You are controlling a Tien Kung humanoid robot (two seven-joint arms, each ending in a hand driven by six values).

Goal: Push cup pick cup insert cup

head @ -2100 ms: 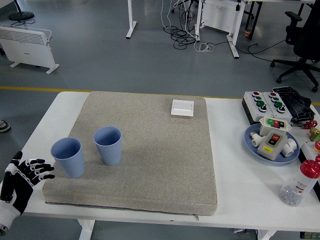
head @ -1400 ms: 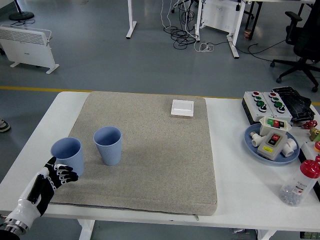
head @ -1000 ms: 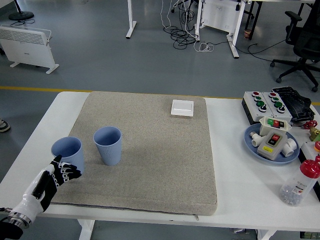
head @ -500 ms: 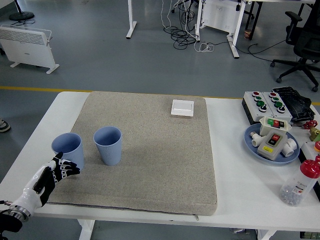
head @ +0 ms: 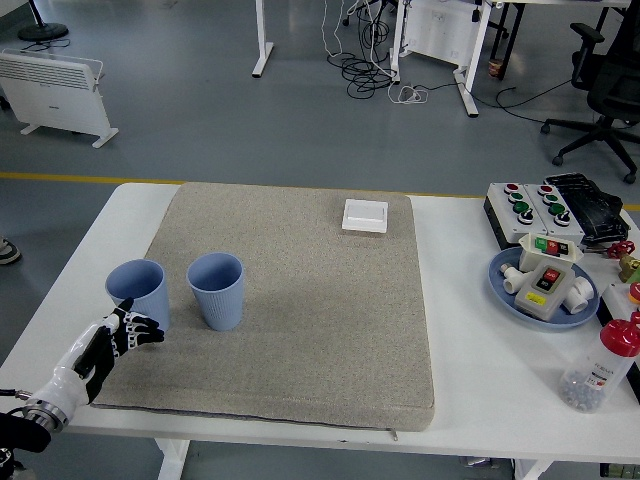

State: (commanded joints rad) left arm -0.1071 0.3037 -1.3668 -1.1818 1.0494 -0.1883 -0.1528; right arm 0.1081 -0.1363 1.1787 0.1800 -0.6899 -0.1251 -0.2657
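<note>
Left hand [head: 112,338] low at the near left corner of the grey mat [head: 330,330], fingers held fairly straight and close together, gripping nothing, fingertips at the base of the left cup [head: 138,294] on its near side; I cannot tell from here whether they touch it. The right hand is nowhere in sight. 2 blue ribbed cups stand upright on the mat, mouths up: the left cup by the mat's left edge, the second cup [head: 217,290] just beside it to the right with a narrow gap between. Judged as the push step, with the pick and the insert not yet done. Risks: contact so low on a light cup (it looks empty) could tip it rather than slide it, since the rough mat will drag at the base; a push angled rightward could knock it into the second cup and upset both; a push off the cup's centre could spin it away from the fingers. Elsewhere on the white worktop [head: 470,300]: a white switch plate [head: 365,215] on the mat's far side, button boxes [head: 532,205], a blue plate [head: 505,287] of parts, and a red-capped bottle [head: 600,368], all well away from the cups.
</note>
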